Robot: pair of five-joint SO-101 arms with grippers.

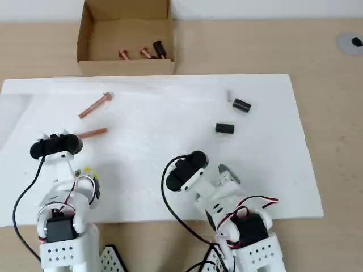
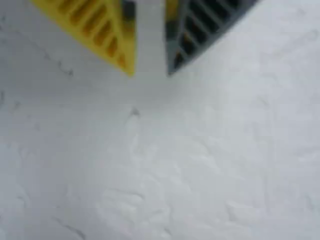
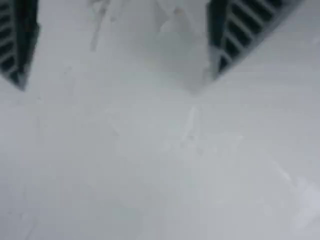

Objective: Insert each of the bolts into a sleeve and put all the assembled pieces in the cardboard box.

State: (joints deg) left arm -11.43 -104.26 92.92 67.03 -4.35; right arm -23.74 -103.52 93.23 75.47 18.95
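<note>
Bolts (image 1: 95, 105) lie loose on the white sheet (image 1: 170, 147) at the left of the high view, one slanted at upper left and the second bolt (image 1: 91, 134) just below it, near my left arm (image 1: 54, 146); two black sleeves (image 1: 241, 105) sit well apart from them, right of centre, the lower sleeve (image 1: 224, 128) above my right arm (image 1: 186, 170); the cardboard box (image 1: 85, 39) stands on the table (image 1: 329, 124) at the top, just beyond the sheet's far edge, with a few copper and black pieces (image 1: 144, 52) inside.

In the left wrist view my left gripper (image 2: 150, 70) hangs over bare sheet; its yellow and dark fingers are parted by only a narrow gap, with nothing between them.

In the right wrist view my right gripper (image 3: 117, 80) is spread wide over the sheet and holds nothing.

I judge the bolts light, stiff and smooth, apt to roll; I would pinch one across the shank close to the head, leaving the tip free to enter a sleeve; the sleeves look short, light and rigid, best taken across the outer wall with the bore unblocked.
</note>
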